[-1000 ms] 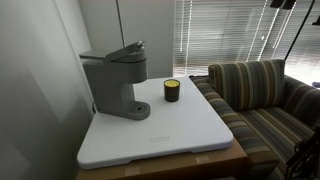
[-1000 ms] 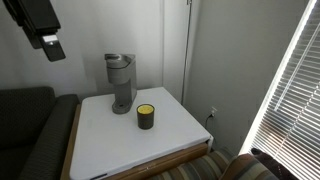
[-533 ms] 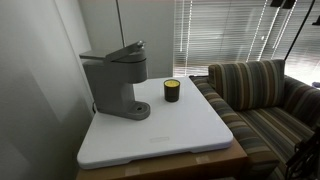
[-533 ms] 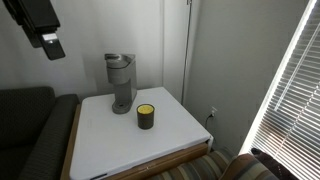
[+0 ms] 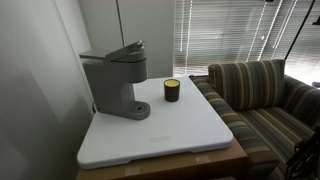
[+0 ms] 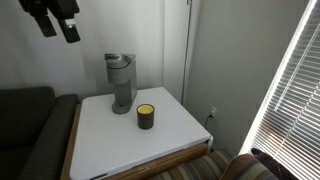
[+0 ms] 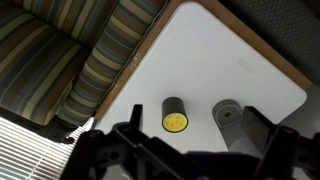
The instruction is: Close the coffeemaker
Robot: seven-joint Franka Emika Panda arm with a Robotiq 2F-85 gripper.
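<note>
While the gripper (image 6: 58, 30) hangs high up near the wall, well apart from the table, its fingers are spread with nothing between them; the wrist view looks straight down past the same spread gripper (image 7: 185, 160).

Containers: one small dark cylindrical jar (image 5: 171, 90), upright on the tabletop. Its side is plain dark. From above, its mouth shows a flat yellow fill (image 7: 176, 122); what the fill is cannot be told. The jar sits near the coffeemaker's base, not touching it.

Coffeemaker (image 5: 115, 82): stands at the back of the table, close to the wall. Its long axis is vertical, with a thick column on a round base. The boxy head overhangs forward, toward the jar's side. The hinged top lid (image 5: 126, 48) is tilted up, front edge raised, with a gap under it. Finish is matte grey with rounded edges.

Table (image 5: 170, 135): smooth white slab with rounded corners on a wooden frame (image 7: 262, 52).

Surroundings: a sofa (image 5: 255, 95) in striped woven fabric is just beside the table, with slatted blinds (image 5: 225, 35) behind
</note>
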